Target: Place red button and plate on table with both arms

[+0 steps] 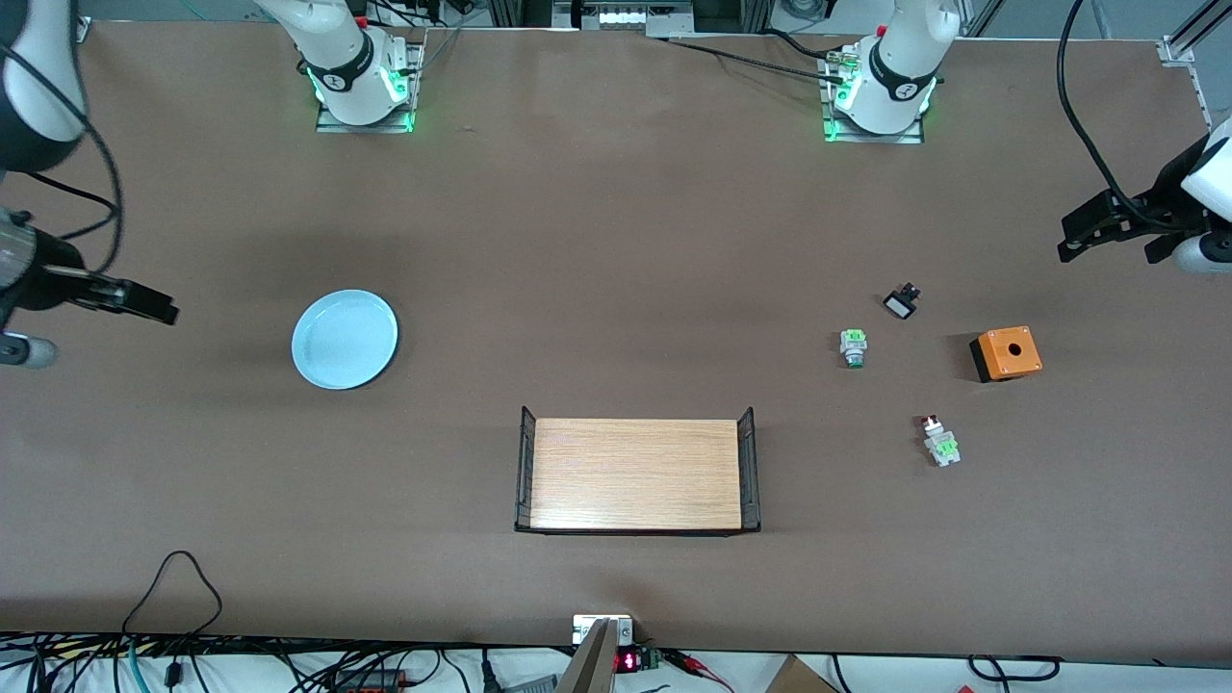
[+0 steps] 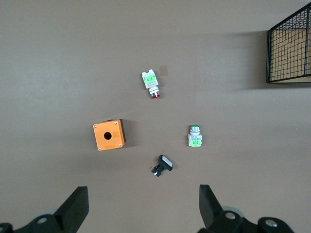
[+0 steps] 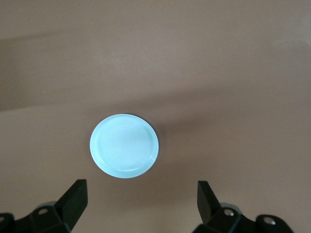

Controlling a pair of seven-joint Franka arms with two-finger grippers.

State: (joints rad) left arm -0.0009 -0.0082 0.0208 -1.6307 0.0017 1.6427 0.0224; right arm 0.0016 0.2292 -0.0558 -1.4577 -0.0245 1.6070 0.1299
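Observation:
The pale blue plate (image 1: 345,339) lies flat on the brown table (image 1: 616,241) toward the right arm's end, and it also shows in the right wrist view (image 3: 124,145). The red button (image 1: 938,438), with its red cap and green block, lies toward the left arm's end, nearer the front camera than the other switches; the left wrist view also shows the button (image 2: 151,83). My right gripper (image 1: 152,308) hangs open and empty above the table beside the plate (image 3: 141,187). My left gripper (image 1: 1107,243) hovers open and empty over the table's end, past the switches (image 2: 142,191).
A green-and-silver switch (image 1: 853,346), a small black switch (image 1: 902,303) and an orange box with a hole (image 1: 1007,352) lie around the red button. A light-wood rack with black wire ends (image 1: 637,472) stands mid-table, near the front camera.

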